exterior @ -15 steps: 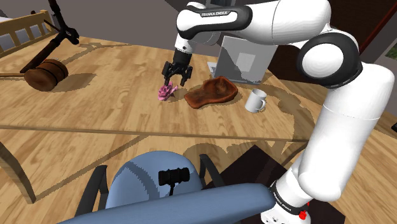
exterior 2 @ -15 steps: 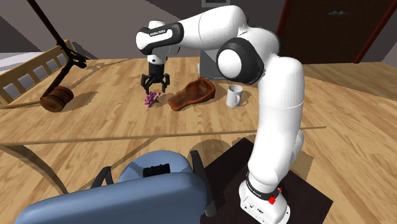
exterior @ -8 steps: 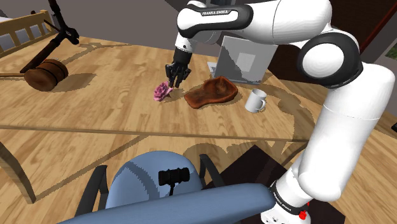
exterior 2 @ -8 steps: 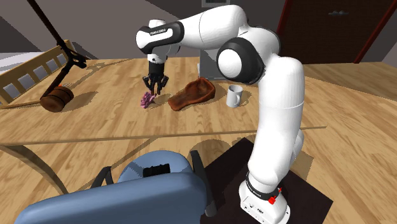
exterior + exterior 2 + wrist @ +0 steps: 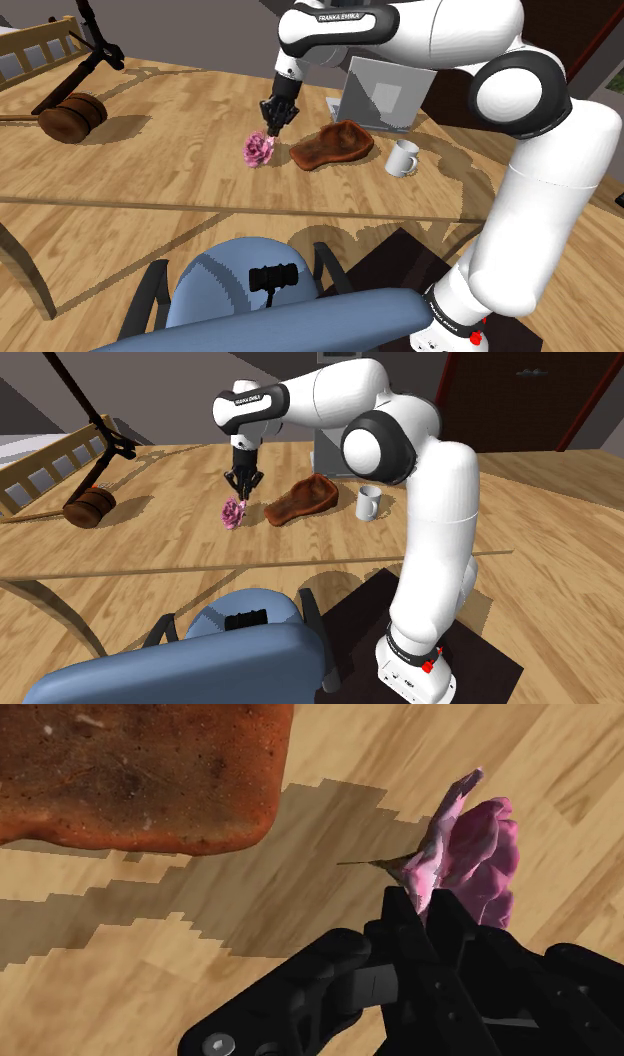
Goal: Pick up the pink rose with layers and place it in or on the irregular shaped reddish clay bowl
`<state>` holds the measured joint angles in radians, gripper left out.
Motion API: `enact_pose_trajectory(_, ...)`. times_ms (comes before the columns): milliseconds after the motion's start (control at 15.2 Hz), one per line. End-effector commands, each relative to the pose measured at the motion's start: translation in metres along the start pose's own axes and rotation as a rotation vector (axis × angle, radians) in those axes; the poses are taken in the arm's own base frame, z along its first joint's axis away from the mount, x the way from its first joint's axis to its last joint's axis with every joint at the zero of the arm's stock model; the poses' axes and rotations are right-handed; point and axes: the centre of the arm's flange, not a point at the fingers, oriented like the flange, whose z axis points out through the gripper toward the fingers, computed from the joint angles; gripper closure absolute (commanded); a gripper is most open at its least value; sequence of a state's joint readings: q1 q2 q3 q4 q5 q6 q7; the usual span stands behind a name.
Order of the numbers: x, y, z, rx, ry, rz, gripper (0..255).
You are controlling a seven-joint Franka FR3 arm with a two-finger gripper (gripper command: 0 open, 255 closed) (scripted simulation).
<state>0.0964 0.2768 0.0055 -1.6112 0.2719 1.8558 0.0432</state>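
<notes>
- Wood-plank table [image 5: 180, 190] in what looks like a house, with a blue chair [image 5: 240, 285] pushed up on the near side and the white arm reaching across from its stand.
- Black gripper [image 5: 271, 124] has its fingers pinched nearly together on the base of the pink rose [image 5: 259, 150]. The wrist view shows petals sticking out just past the fingertips, so I'd call that a real grab.
- The rose hangs tilted under the gripper, low over the wood, just beside the reddish bowl [image 5: 333, 145] on the shoulder view's left. Can't tell for sure if it's fully off the table.
- Progress-wise, the pick looks done or nearly so. Left to do, I'd guess: lift a bit, carry it across to the bowl, let go.
- The bowl is shallow with a lumpy, uneven rim, so clearing that near edge probably takes only a small lift.
- Room to move: there's bare wood between rose and bowl. A white mug [image 5: 404, 158] sits past the bowl's far side and a grey boxy thing [image 5: 375, 95] stands behind it, neither in the path as far as I can see. A wooden mallet [image 5: 72, 115] is well apart on the shoulder view's left.
</notes>
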Motion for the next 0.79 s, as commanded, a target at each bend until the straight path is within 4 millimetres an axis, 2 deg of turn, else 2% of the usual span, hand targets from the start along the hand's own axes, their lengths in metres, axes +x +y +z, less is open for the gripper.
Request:
enact_pose_trajectory(0, 0.0, -0.001, -0.005, -0.002, -0.008, 0.002, 255)
enact_pose_trajectory(198, -0.001, -0.005, -0.02, -0.002, -0.008, 0.002, 255)
enact_pose_trajectory(264, -0.002, -0.004, -0.016, -0.002, -0.007, 0.002, 255)
enact_pose_trajectory(330, -0.002, -0.004, -0.016, -0.002, -0.007, 0.002, 0)
enact_pose_trajectory(660, 0.041, -0.059, 0.016, -0.069, -0.048, -0.337, 0)
enact_pose_trajectory(726, 0.042, -0.059, 0.016, -0.07, -0.049, -0.34, 0)
